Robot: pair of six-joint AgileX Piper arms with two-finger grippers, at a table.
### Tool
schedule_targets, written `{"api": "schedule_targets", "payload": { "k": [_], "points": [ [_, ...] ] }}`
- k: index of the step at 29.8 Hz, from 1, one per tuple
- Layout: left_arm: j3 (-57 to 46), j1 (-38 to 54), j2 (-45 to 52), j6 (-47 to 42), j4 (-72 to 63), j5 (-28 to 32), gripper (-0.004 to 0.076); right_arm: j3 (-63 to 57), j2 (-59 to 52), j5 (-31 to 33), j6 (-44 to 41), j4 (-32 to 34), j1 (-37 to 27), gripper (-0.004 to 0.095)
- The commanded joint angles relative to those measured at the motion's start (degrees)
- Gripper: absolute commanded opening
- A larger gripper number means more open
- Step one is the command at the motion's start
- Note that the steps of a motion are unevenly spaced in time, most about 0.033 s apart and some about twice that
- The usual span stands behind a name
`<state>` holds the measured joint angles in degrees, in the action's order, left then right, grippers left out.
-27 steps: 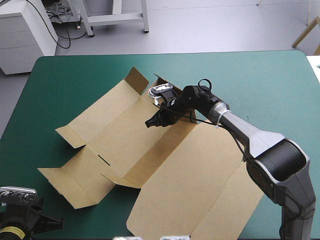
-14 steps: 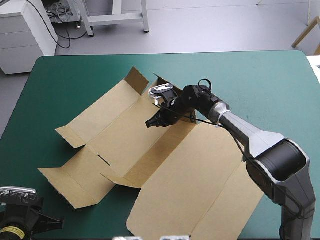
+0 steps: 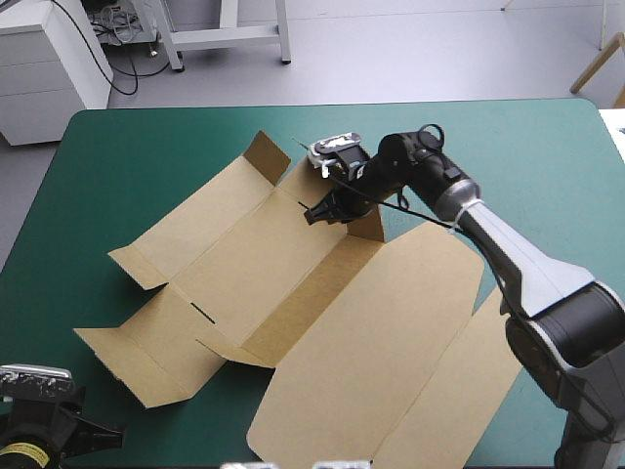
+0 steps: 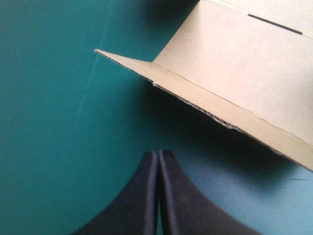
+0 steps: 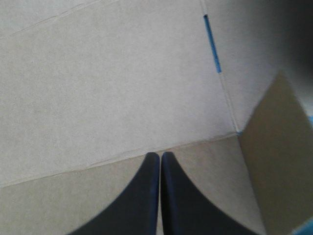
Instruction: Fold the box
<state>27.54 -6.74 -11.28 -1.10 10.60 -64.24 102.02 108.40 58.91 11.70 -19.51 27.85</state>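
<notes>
Right gripper (image 3: pixel 322 210), fingers pressed together, sits farther toward the far edge than just before, over the brown box (image 3: pixel 293 293) spread across the table (image 3: pixel 146 137), an end flap (image 3: pixel 368 223) now upright beside it; we judge wall-raising begun; left gripper (image 4: pixel 158 159), likewise pressed together, off the near-left corner.

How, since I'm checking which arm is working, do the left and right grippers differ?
The right gripper hangs over the far end of the box, beside a raised flap. The left gripper sits off the box, at the near left corner of the teal-green cover. Under the right gripper lies brown board; under the left, bare cover. Both have their jaws shut, holding nothing.
</notes>
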Motion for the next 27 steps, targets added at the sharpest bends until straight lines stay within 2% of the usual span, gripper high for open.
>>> {"api": "schedule_targets", "payload": {
  "k": [1,7,16,27],
  "points": [
    [1.2,-0.1,-0.6,-0.4,0.4,2.8,-0.001,2.1,-7.5,2.2,-0.1,0.1,-3.4,-0.0004],
    [1.2,-0.1,-0.6,-0.4,0.4,2.8,-0.001,2.1,-14.3,10.0,-0.1,4.9,-7.7,-0.0004],
    [1.2,-0.1,-0.6,-0.3,0.5,3.0,-0.001,1.1,-24.2,10.0,-2.8,15.5,-9.2,-0.0004],
    [1.2,-0.1,-0.6,-0.3,0.6,3.0,-0.001,-7.9,-28.8,10.0,-2.8,15.9,-9.2,-0.002]
  ]
}}
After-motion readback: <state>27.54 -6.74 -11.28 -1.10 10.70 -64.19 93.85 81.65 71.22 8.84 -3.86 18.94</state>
